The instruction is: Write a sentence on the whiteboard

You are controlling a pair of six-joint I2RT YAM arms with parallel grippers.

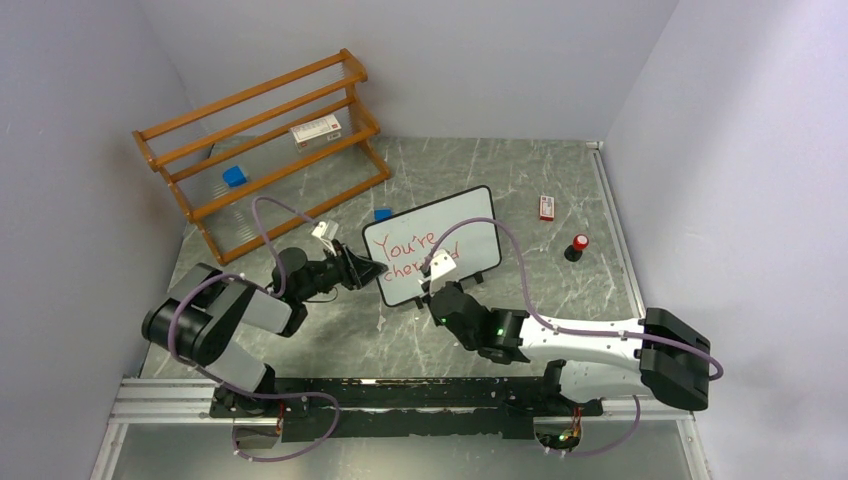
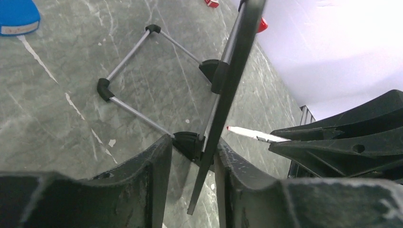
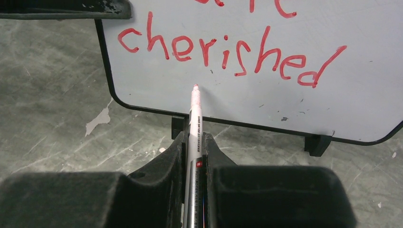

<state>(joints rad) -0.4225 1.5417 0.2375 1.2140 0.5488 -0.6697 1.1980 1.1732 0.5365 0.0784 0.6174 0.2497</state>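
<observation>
The whiteboard (image 1: 445, 228) stands upright on small black feet at the table's middle. Red lettering reads "You're" (image 1: 412, 243) with "cherished" (image 3: 223, 52) below it; no third line shows. My left gripper (image 1: 368, 268) is closing around the board's left edge (image 2: 233, 71) and corner foot (image 2: 187, 142). My right gripper (image 1: 440, 278) is shut on a white marker (image 3: 195, 118). The marker's red tip (image 3: 195, 88) sits at the board's surface just under "cherished", near the lower left. The marker also shows in the left wrist view (image 2: 252, 134).
A wooden rack (image 1: 260, 140) stands at the back left with a white box (image 1: 315, 130) and a blue block (image 1: 234, 176). A small blue piece (image 1: 382, 213) lies behind the board. A red-white box (image 1: 546, 207) and a red-topped cap (image 1: 577, 246) lie to the right.
</observation>
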